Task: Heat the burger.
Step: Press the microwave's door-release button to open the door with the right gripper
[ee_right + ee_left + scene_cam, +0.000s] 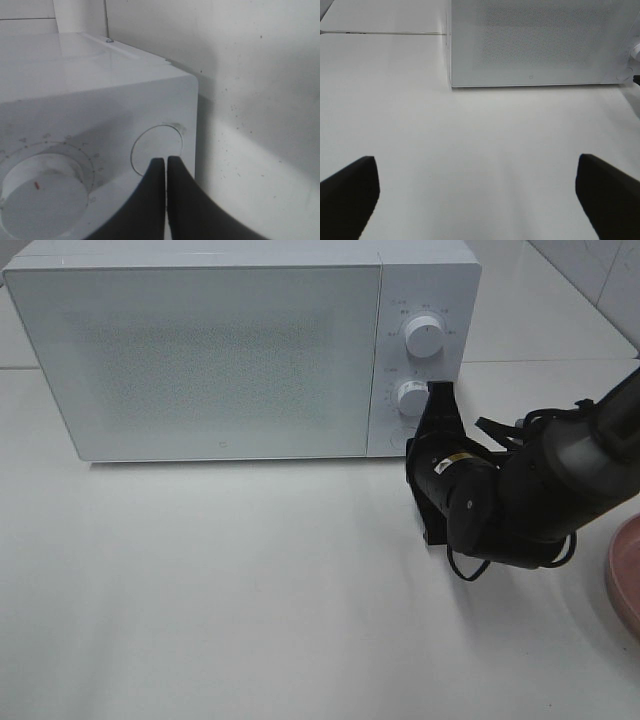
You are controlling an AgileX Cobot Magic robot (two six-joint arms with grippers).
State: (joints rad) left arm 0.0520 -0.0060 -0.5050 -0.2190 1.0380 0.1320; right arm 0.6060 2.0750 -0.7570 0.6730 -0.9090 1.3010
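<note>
Pink plate (624,580) cut off at the edge; right claw (165,161) covers part of the round button (155,142)

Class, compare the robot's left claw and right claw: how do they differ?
The left claw is open; the right claw is shut. The left claw hangs over the table, short of the microwave; the right claw's tips are at its round button. Both are black.

Nothing readable. Tiny print and ticks ring both dials on the microwave (200,350), the upper dial (425,338) and the lower dial (411,398) just beside the right end effector (440,390): illegible. Also too small: door logo (222,441), yellow arm sticker (455,462).
</note>
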